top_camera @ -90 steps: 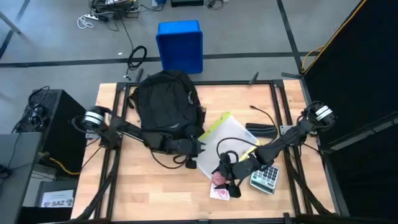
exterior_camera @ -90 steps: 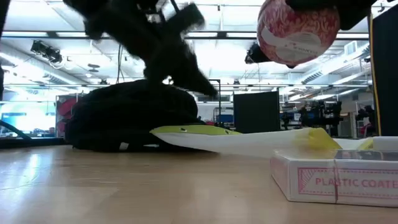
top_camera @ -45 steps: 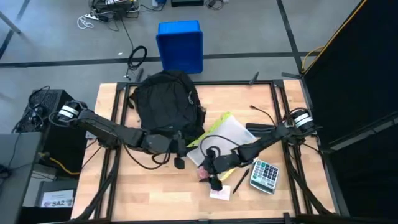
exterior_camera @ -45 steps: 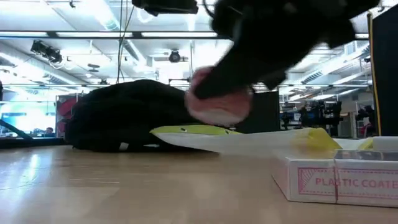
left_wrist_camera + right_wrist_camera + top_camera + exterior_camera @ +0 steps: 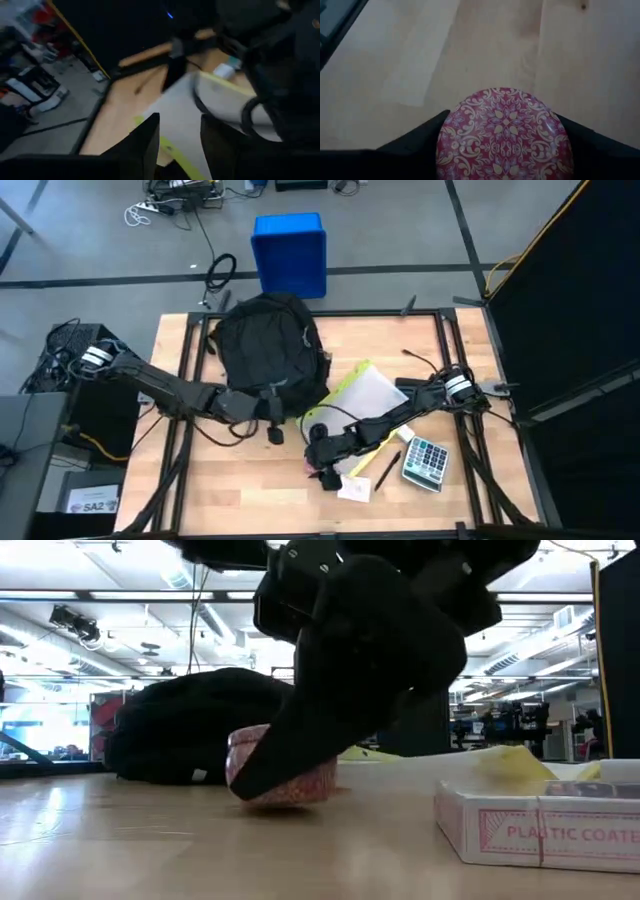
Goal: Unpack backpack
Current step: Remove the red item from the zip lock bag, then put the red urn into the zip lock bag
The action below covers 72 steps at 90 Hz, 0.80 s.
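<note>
The backpack (image 5: 268, 340) lay at the far left of the worktop (image 5: 240, 480), its rounded bulk filling the left part of the background of the low view. The right end effector (image 5: 322, 467) was clamped on a round red patterned tin (image 5: 506, 133), which sat on the bare wood near the middle and hid most of itself behind the dark fingers (image 5: 330, 720). The left end effector (image 5: 272, 430) hung just in front of the backpack, fingers apart. Nearby lay a white and yellow folder (image 5: 365, 395), a calculator (image 5: 426, 460), a pen (image 5: 388, 472) and a card box (image 5: 540, 825).
</note>
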Motion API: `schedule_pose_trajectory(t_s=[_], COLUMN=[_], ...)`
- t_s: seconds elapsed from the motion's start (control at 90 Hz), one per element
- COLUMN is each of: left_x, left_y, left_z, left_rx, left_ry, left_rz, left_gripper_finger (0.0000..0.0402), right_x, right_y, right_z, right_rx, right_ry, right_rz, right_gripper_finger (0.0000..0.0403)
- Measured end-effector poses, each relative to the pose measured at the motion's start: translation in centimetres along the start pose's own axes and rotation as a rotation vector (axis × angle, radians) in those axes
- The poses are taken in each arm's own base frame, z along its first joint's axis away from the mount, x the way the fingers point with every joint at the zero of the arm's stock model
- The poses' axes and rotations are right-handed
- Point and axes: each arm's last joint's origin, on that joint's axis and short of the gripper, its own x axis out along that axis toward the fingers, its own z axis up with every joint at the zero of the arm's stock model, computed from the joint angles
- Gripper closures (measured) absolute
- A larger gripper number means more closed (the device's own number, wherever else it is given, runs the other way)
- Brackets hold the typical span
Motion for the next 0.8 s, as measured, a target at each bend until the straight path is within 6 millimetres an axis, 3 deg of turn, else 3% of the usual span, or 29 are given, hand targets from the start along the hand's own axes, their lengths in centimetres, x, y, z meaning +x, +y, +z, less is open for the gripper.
schedule_pose_trajectory(t_s=[0.289,0.544,0.8], left_x=[-3.1,-3.1,-3.1], left_y=[1.7,1.5,1.5], left_z=[-2.7,-3.1,-3.2], left_rx=[-0.153,-0.171,-0.17], left_ry=[-0.183,-0.176,-0.174], left_rz=[0.067,0.061,0.06], left_gripper_finger=[0.0287,0.0287,0.0287], right_x=[0.0,-0.5,-3.0], right_y=[-0.1,0.0,0.5], right_z=[0.2,0.5,3.1], right_rx=[0.001,-0.017,-0.086], right_ry=[-0.013,-0.022,-0.079], right_rz=[-0.002,0.015,0.013], right_gripper_finger=[0.0103,0.0091,0.0095])
